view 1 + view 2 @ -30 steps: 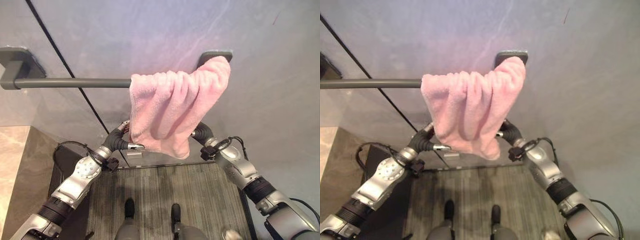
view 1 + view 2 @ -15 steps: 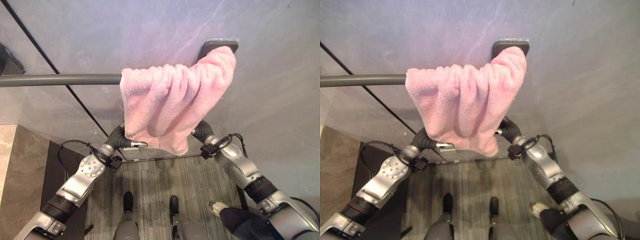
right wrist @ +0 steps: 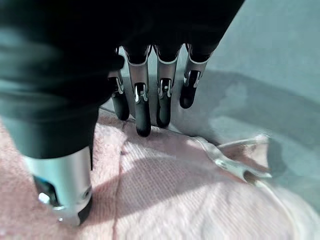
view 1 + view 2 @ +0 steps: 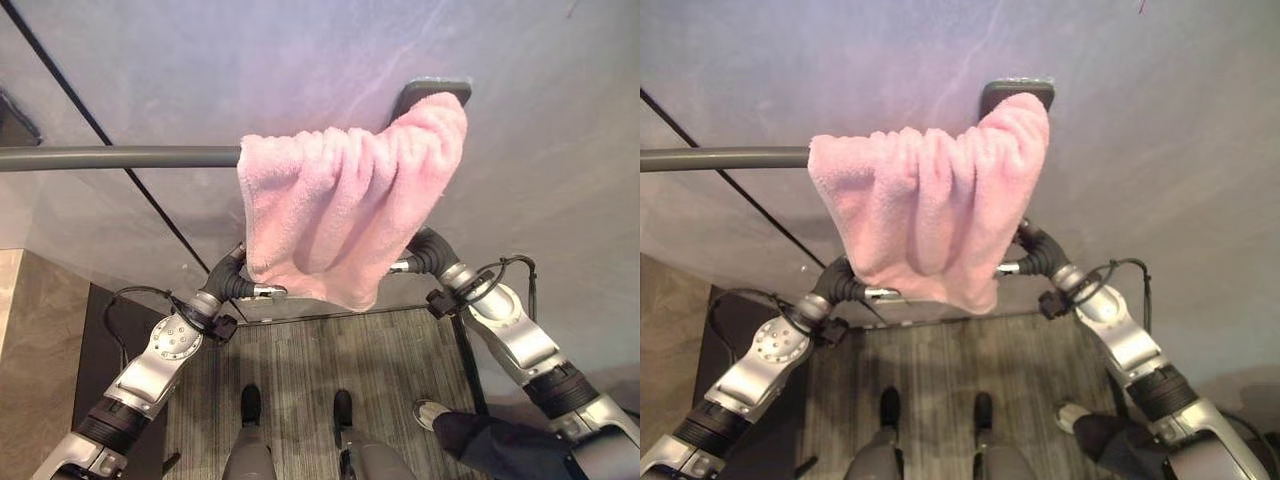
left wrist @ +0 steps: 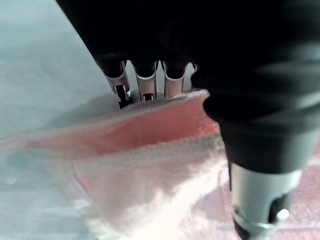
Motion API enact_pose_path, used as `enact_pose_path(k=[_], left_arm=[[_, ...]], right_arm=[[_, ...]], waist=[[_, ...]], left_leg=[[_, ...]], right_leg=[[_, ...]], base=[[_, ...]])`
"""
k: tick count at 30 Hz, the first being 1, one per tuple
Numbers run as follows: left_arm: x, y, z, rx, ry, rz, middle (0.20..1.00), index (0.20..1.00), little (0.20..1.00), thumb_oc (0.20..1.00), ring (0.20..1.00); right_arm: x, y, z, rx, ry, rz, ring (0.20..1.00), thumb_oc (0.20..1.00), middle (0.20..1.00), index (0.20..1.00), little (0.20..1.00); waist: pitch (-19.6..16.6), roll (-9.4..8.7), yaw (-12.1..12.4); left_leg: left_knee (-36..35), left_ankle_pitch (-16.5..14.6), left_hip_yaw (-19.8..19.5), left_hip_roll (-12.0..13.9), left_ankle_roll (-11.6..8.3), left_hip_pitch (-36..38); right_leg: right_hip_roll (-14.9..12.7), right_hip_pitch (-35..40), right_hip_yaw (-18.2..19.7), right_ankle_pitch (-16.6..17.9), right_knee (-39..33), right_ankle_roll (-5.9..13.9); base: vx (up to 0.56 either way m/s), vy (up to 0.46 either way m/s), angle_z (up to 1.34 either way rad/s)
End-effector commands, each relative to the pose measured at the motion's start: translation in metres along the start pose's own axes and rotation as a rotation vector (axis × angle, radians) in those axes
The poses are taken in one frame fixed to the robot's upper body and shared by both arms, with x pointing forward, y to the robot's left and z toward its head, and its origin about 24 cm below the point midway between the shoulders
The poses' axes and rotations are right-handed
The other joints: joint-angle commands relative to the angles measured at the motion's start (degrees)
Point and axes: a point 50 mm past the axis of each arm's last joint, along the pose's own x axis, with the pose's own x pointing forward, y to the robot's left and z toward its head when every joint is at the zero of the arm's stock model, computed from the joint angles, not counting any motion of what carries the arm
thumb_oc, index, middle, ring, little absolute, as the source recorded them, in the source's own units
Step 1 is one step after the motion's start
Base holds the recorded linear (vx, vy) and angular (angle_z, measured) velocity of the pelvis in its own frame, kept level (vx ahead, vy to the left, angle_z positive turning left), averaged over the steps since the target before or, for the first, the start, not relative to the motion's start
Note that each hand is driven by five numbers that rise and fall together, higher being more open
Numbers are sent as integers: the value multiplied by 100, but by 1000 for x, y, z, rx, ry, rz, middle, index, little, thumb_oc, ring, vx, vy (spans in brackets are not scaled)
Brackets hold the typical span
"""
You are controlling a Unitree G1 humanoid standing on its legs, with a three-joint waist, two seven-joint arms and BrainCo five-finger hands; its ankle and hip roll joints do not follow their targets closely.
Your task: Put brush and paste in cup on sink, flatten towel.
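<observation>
- Towel: pink cloth, fluffy, matt pile, bunched in folds.
- Rail: dark grey, smooth, matt bar, upper left.
- Wall: smooth, faint sheen.
- Floor: grey, streaked, matt, wood-like grain.
- Slab, lower left: beige, stone-like.

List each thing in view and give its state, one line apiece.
Towel: draped over the bar, bunched in folds at its right end, not flattened.
Bar: wall-mounted, left part bare.
Left hand: fingers behind the towel's lower edge, thumb in front, spread open.
Right hand: fingers straight, at the towel's edge.
</observation>
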Motion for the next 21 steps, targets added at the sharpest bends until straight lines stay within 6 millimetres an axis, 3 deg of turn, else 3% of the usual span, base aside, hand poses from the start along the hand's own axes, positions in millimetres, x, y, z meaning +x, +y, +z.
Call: enact_pose_path(k=[1, 8, 21], left_arm=[[4, 11, 12, 61, -77, 33, 1000, 1000, 1000, 1000, 1000], [2, 13, 13, 85, -77, 22, 1000, 1000, 1000, 1000, 1000], [11, 9, 18, 83, -105, 10, 1000, 1000, 1000, 1000, 1000]], right_arm=[[4, -1, 20, -2, -129, 0, 1000, 1000, 1000, 1000, 1000], [-6, 4, 14, 24, -97, 47, 1000, 1000, 1000, 1000, 1000], [8, 12, 23, 26, -146, 67, 1000, 1000, 1000, 1000, 1000]], waist=[[-384, -158, 74], [-365, -234, 73], [-353, -277, 106]], left_leg=[[23, -260, 105, 168, -34, 197], [23, -266, 134, 154, -30, 189], [23, -246, 138, 125, -31, 106]], right_leg=[[-694, -317, -271, 360, -12, 637], [-733, -341, -278, 393, -12, 667], [-773, -423, -313, 435, -12, 680]], base=[[0, 0, 0], [0, 0, 0], [-4, 2, -1]])
